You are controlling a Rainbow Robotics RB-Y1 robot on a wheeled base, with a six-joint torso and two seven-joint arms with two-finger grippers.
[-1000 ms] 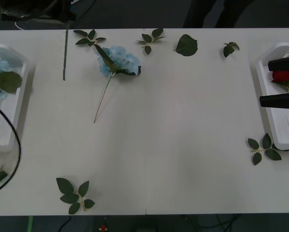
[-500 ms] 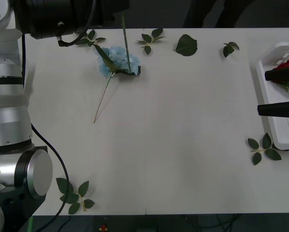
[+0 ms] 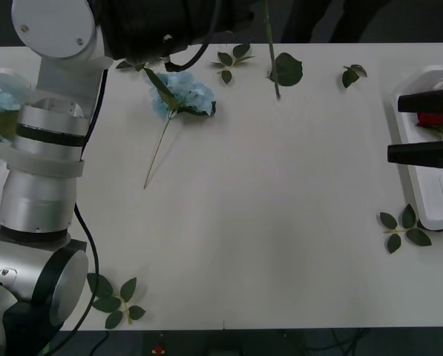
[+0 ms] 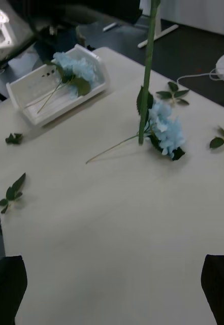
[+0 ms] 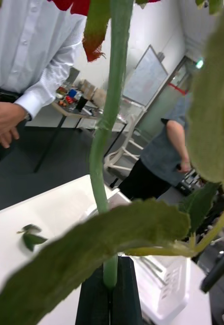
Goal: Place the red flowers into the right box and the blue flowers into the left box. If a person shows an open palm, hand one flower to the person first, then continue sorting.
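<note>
clamping a red flower's stem [image 5: 110,152] in my left gripper [image 5: 110,284] above the table's [image 3: 280,222] far edge — my right gripper [image 3: 423,127] gapes wide over the right box [image 3: 429,208].

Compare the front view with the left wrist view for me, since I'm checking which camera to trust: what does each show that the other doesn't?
Front view alone: the blue flower lying on the table, scattered leaf sprigs, the left box holding blue blooms, and the open right gripper over a red flower in the right box.

Left wrist view alone: the left gripper shut on the stem close up, red petals at its top, and people standing behind.

Both: the held red flower's green stem and the white right box.
</note>
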